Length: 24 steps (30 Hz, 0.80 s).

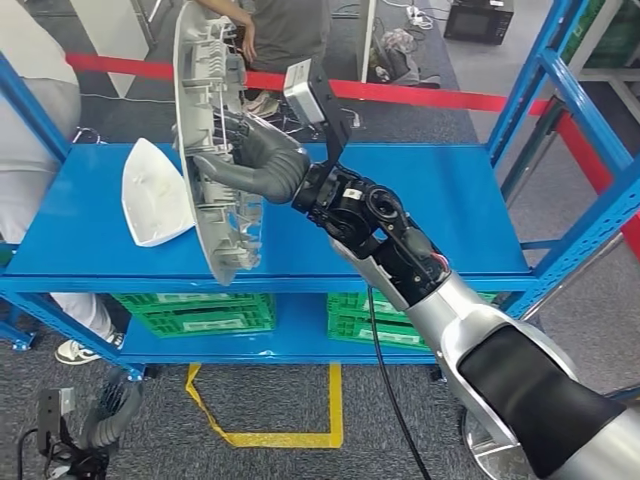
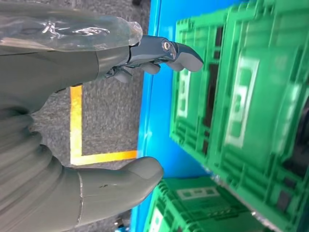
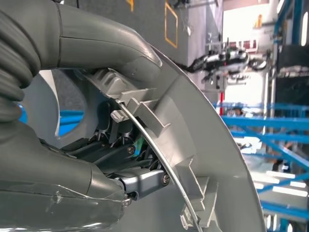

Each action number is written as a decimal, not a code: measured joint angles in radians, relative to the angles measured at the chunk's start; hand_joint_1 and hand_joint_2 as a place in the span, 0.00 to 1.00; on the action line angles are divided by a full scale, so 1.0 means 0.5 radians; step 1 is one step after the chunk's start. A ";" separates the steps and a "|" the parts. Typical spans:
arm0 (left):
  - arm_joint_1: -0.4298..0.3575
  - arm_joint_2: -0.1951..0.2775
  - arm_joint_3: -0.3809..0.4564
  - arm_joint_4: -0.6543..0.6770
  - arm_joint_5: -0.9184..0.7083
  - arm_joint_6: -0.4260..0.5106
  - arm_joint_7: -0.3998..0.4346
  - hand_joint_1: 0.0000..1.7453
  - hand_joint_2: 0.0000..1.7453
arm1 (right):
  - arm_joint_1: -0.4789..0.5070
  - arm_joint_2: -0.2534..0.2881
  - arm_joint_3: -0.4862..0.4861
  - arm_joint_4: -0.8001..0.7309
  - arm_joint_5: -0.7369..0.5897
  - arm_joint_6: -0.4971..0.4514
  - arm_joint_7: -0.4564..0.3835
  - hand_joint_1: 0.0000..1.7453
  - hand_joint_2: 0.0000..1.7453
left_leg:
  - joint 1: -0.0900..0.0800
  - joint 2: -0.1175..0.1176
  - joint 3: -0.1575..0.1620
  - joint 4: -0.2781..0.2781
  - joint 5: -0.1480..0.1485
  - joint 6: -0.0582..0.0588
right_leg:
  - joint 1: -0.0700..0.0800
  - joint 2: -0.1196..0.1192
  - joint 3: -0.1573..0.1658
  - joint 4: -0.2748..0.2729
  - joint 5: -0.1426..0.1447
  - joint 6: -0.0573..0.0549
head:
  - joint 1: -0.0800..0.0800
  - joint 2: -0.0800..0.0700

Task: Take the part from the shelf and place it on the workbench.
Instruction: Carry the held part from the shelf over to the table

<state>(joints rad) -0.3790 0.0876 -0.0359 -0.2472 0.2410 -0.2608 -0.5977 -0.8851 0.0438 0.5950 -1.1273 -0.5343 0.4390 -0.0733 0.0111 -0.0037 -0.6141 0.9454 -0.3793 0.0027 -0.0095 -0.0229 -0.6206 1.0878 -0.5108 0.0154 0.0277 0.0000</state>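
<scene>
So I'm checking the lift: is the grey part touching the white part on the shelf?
Cannot tell. In the head view the grey part, gripped by the right hand, overlaps the white part.

Ribbed grey part [image 1: 215, 140] looks like matt plastic; blue shelf [image 1: 423, 215] painted metal.

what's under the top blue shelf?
Green crates sit on the lower shelf beneath the top shelf; the left wrist view shows them close up. The shelf board hides their backs, and their contents cannot be seen.
</scene>
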 joint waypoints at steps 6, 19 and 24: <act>0.006 -0.003 0.000 0.000 0.000 0.000 0.001 0.00 1.00 | 0.016 -0.002 0.000 0.018 0.022 -0.010 0.001 1.00 1.00 | -0.005 -0.106 0.012 0.009 -0.012 0.009 | 0.000 0.060 -0.114 0.171 0.046 -0.009 | 0.040 0.000; 0.047 0.005 -0.002 0.001 0.006 0.018 -0.019 0.00 1.00 | 0.027 0.009 0.003 0.014 0.079 -0.030 -0.020 1.00 1.00 | 0.017 -0.009 -0.322 0.607 -0.227 -0.105 | -0.016 -0.001 0.108 -0.253 0.178 -0.075 | -0.019 0.000; 0.045 0.010 -0.002 0.000 0.006 0.016 -0.031 0.00 1.00 | 0.030 0.011 0.002 0.001 0.085 -0.037 -0.015 1.00 1.00 | 0.010 0.094 -0.041 0.035 0.017 -0.087 | -0.004 -0.065 0.118 -0.251 0.159 -0.041 | -0.030 0.000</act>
<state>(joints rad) -0.3564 0.0924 -0.0366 -0.2472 0.2440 -0.2526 -0.6131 -0.8701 0.0495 0.5958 -1.1270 -0.4916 0.4205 -0.0809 0.0162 0.0431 -0.6345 0.9629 -0.3706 -0.0407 -0.0117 -0.0555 -0.5618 0.9621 -0.4311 -0.0050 0.0129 0.0000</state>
